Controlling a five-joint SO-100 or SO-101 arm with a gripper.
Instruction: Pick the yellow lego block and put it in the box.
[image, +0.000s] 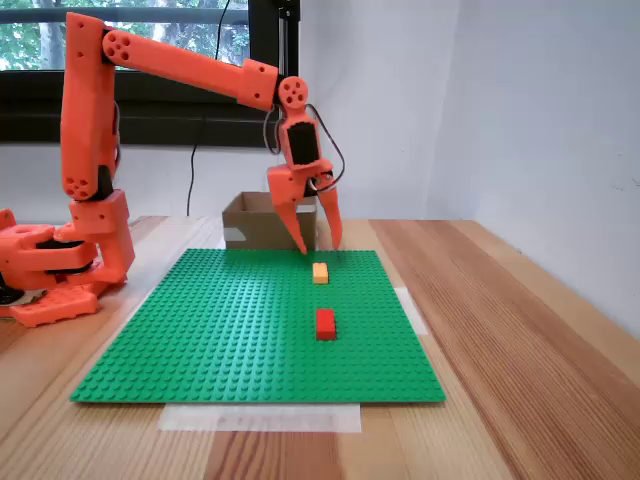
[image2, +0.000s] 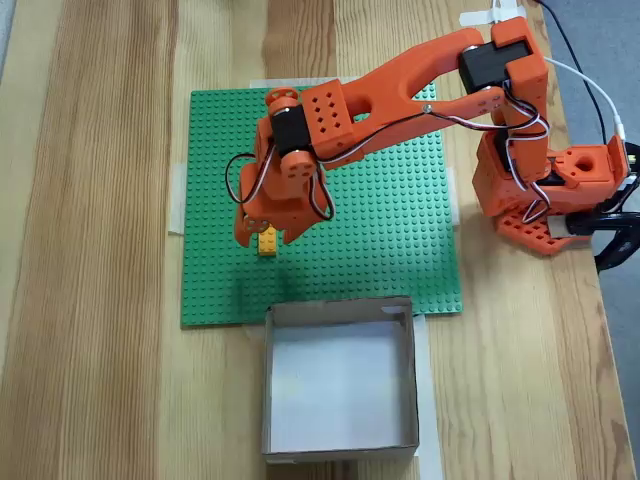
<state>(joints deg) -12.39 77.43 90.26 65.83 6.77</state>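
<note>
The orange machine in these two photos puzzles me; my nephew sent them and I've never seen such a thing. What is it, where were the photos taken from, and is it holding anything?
It is a small orange robot arm bolted together from jointed segments, ending in a two-finger gripper. One fixed view looks at it from table height in front; the other looks straight down from above. On the wooden table lies a green studded baseplate. On the plate sit a yellow lego block and a red brick. Behind the plate stands an open cardboard box. The gripper hangs open just above the yellow block, holding nothing; the block rests on the plate.
</note>
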